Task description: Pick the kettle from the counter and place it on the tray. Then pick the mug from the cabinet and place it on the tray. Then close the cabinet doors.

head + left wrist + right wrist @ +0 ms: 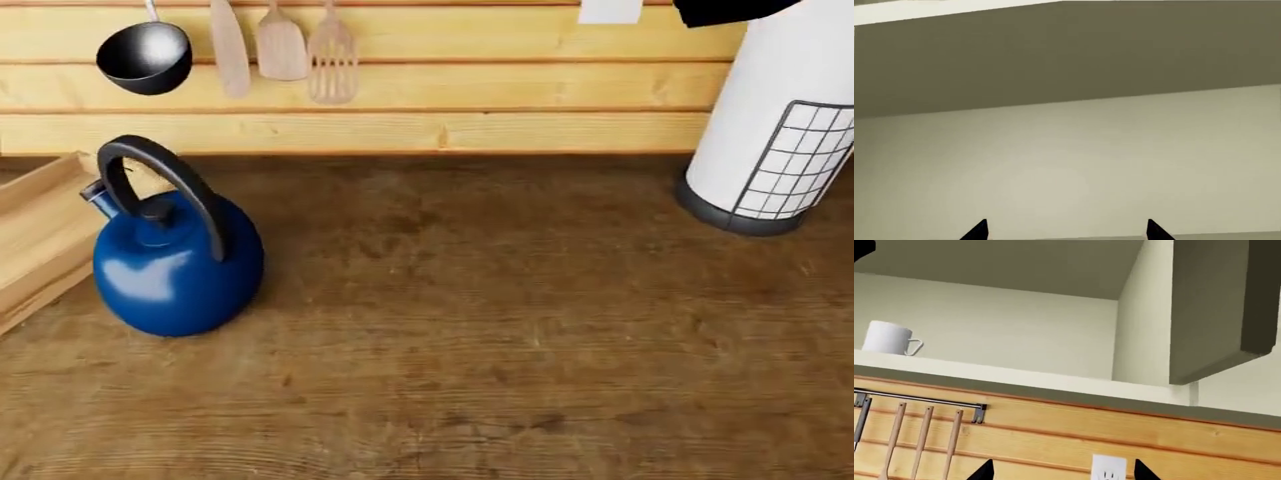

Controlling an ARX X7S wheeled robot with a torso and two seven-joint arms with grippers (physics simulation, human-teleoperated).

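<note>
Pale-wood rectangular tray (34,235) with low raised sides at the far left edge of the broad brown weathered-wood counter (534,330), only its near corner in the head view. Just right of it, and touching or nearly touching its side, the glossy round blue kettle (171,265), upright on the counter, black arched handle (167,180) overhead, spout turned toward the tray. On the yellow plank wall above: a black ladle (144,57), then three pale wooden utensils (280,45) hanging in a row. Toward the counter's far right corner, a tall white paper-towel roll (787,110) in a black wire holder.

Only a black part of one arm seen at the top right edge of the head view. Left gripper (1067,231) facing plain cream cabinet panels, two black fingertips (977,231) well apart, nothing between them. Right gripper (1062,471) likewise spread and empty, aimed at the open cabinet: small plain white mug (889,338) upright on the cabinet shelf (1021,375) toward its left end, loop handle pointing right; open cabinet door (1217,305) at the shelf's right end. Below the shelf, a metal rail (921,399) carrying wooden handles, then a white wall socket (1109,470).
</note>
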